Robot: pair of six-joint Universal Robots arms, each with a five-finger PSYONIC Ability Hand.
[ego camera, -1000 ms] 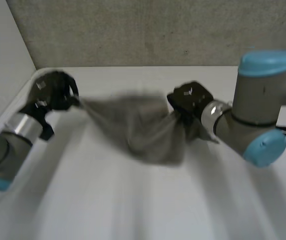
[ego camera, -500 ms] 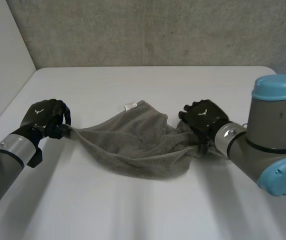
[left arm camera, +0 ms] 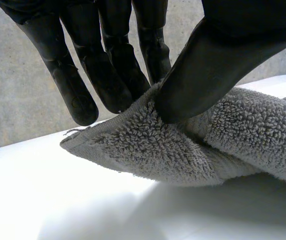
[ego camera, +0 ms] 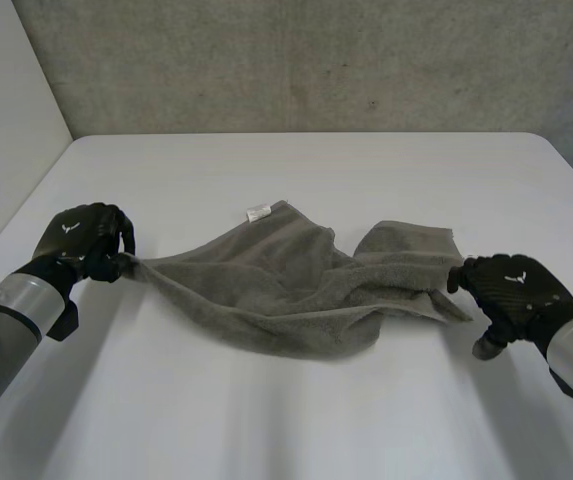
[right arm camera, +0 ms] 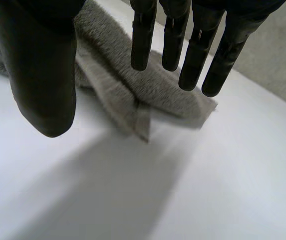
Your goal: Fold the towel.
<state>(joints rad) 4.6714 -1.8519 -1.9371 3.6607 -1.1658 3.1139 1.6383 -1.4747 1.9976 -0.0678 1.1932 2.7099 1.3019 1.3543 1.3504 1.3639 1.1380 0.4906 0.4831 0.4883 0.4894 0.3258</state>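
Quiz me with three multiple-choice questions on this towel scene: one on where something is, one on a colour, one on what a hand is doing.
1. Where on the towel is the left hand?
A) its middle
B) a corner
C) nowhere on it

2. What colour is the towel?
A) grey
B) red
C) blue

3. What is the right hand doing?
A) gripping the towel
B) open, holding nothing
C) curled into a fist

Answers:
1 B: the left wrist view shows the thumb and fingers pinching a corner.
2 A: it lies grey on the white table.
3 B: in the right wrist view its fingers are straight, with nothing between them and the thumb.
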